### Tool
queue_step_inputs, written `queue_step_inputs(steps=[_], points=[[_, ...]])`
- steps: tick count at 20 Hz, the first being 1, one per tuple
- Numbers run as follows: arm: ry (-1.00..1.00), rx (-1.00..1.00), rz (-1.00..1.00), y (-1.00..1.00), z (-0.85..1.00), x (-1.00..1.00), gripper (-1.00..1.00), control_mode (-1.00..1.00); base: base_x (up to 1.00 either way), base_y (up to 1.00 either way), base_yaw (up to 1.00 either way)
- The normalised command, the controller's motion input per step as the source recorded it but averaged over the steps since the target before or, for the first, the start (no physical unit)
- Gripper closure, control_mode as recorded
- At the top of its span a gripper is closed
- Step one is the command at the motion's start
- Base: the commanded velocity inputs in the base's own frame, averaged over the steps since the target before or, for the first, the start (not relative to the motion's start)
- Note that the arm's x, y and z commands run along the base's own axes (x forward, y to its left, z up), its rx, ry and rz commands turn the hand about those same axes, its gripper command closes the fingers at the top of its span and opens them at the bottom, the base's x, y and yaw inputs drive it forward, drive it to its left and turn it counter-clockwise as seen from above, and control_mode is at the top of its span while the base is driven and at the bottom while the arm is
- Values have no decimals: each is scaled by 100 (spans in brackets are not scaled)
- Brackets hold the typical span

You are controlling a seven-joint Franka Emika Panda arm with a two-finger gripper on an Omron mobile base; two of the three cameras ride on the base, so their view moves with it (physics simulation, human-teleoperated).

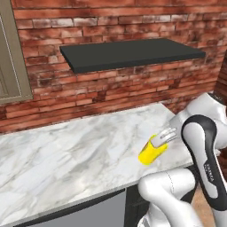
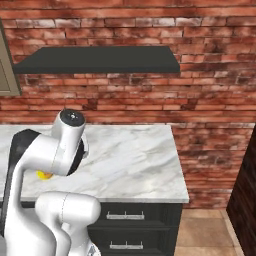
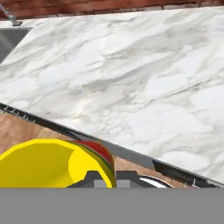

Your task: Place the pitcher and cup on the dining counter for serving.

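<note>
The yellow cup (image 1: pixel 152 153) with a red mark hangs tilted in the air in front of a marble worktop, and my gripper (image 1: pixel 165 136) is shut on its rim. In the hand view the cup (image 3: pixel 43 164) sits at the lower left, its red mark facing the fingertips (image 3: pixel 94 179), and the worktop's front edge runs diagonally behind it. From the right base view a small yellow piece of the cup (image 2: pixel 44 175) peeks out behind my arm. The pitcher and the dining counter are out of view.
The marble worktop (image 1: pixel 66 155) runs along a brick wall, with a dark shelf (image 1: pixel 128 53) above it. Black drawers (image 2: pixel 130 216) sit under its right end, beside tiled floor (image 2: pixel 200 235). A grey recess (image 3: pixel 8 39) lies at the worktop's far corner.
</note>
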Motion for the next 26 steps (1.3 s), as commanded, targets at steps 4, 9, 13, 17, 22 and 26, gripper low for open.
queue_step_inputs(steps=[4,9,13,17,22,26], points=[[-10,0,-13,4,0,0,100,-100,0,0,0],[-1,7,-56,42,-3,18,100,-100,0,0,0],[0,0,-20,12,0,21,100,-100,0,0,0],[0,0,0,0,0,1,100,100,0,0,9],[0,0,0,0,0,0,100,100,-14,0,70],[0,0,0,0,0,0,100,100,-4,0,100]])
